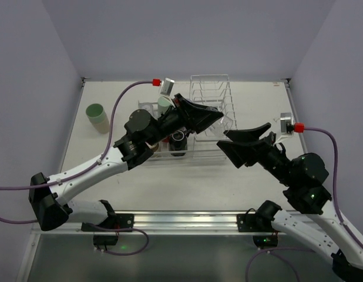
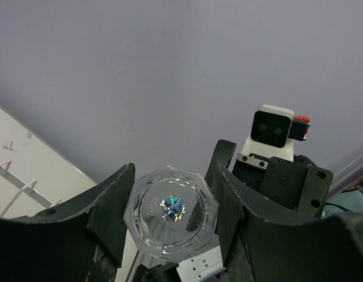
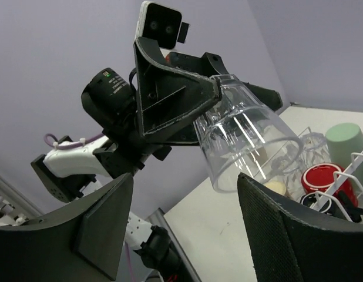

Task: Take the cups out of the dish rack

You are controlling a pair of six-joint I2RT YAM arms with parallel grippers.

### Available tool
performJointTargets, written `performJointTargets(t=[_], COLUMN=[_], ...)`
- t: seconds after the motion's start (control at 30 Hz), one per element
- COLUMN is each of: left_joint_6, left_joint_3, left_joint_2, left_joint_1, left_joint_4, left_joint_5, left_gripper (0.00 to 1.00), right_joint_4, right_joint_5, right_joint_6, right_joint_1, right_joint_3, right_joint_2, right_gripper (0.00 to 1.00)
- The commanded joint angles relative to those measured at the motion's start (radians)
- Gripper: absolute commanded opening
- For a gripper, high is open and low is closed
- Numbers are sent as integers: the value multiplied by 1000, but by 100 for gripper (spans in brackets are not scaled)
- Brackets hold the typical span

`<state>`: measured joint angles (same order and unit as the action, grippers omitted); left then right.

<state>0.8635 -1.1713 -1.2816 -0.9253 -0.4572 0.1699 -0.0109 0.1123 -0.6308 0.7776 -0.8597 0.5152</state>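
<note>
Left gripper [image 1: 212, 119] is clamped on the clear glass [image 3: 246, 138], which is tipped sideways in the air above the dish rack [image 1: 212, 88]. Right gripper [image 3: 185, 182] gapes wide, holding nothing. Looks like a handover: right should straddle the glass squarely and close firmly before left lets go

No legible text in any view. A shiny sticker [image 2: 172, 208] on the base of the glass [image 2: 170, 238] has print too small to read. A small label [image 3: 113, 77] on the black motor [image 3: 102, 100] is blurred and unreadable.
</note>
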Motion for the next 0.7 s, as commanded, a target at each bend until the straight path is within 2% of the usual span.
performJointTargets(t=[0.0,0.17,0.3,0.37,0.43,0.47,0.53,0.57,0.6,0.67], left_joint_6=[65,83,97,92,82,75,59,51,31,2], left_joint_3=[12,13,32,44,56,59,70,71,71,67], left_joint_2=[2,-27,-38,-30,-16,-10,14,21,37,56], left_joint_1=[-7,-12,-15,-15,-15,-15,-15,-15,-15,-15], left_joint_4=[-135,-170,-192,-186,-166,-160,-149,-143,-123,-95], left_joint_5=[46,85,80,60,33,23,-3,-10,-26,-47], left_gripper=[0,0,5,10,25,35,48,62,68,84], right_joint_4=[-89,-144,-225,-259,-273,-270,-241,-230,-218,-176], right_joint_5=[86,63,50,43,35,23,12,9,7,0], right_joint_6=[-32,-41,-52,-55,-55,-56,-56,-53,-52,-47], right_joint_1=[-3,-1,-1,-1,-3,-1,-3,-1,-1,-1], right_joint_3=[-18,2,27,37,44,42,31,25,21,4], right_joint_2=[43,69,80,85,89,91,97,100,101,106], right_gripper=[73,65,58,51,42,33,22,19,12,8])
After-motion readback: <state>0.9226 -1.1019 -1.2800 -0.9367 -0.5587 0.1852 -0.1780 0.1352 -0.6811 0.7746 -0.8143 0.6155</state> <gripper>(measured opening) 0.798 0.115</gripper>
